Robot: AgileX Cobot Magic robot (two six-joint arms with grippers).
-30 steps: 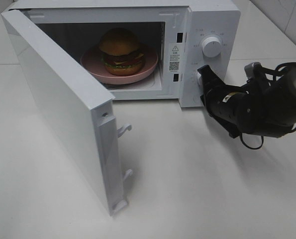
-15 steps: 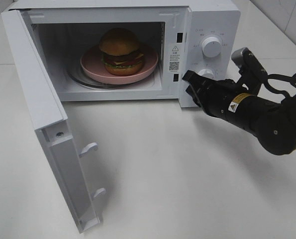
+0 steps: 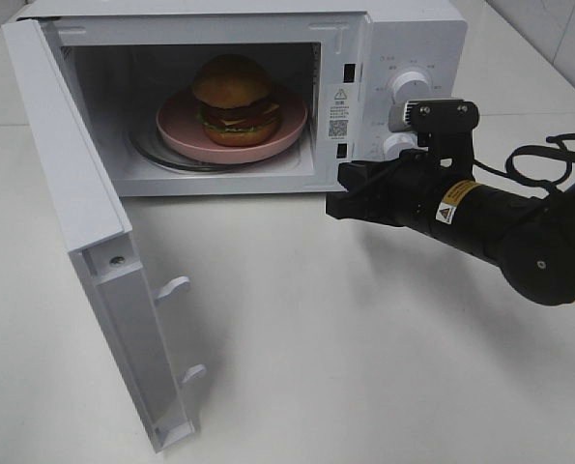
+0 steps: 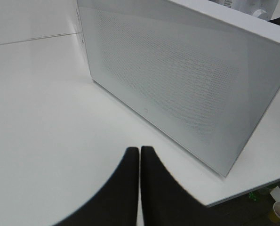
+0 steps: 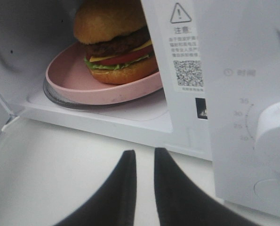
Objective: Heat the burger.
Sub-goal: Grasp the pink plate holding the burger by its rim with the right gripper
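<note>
The burger (image 3: 233,100) sits on a pink plate (image 3: 176,130) inside the open white microwave (image 3: 413,39). Its door (image 3: 84,222) is swung wide to the left. My right gripper (image 3: 337,191) hovers just in front of the cavity's lower right corner, below the warning label, with nothing in it. The right wrist view shows the burger (image 5: 115,42) and plate (image 5: 69,75) beyond the right gripper (image 5: 143,157), whose fingers stand a narrow gap apart. My left gripper (image 4: 140,153) is shut and empty, facing the perforated outer face of the microwave's open door; it is outside the exterior view.
Two white knobs are on the control panel, the upper knob (image 3: 409,90) above the right arm and the lower knob (image 3: 395,145) partly hidden by it. The open door's latch hooks (image 3: 176,287) stick out over the white table (image 3: 364,367).
The door swung wider open to the left. My right gripper moved left from the control panel to the front of the cavity, and its fingers parted slightly.
</note>
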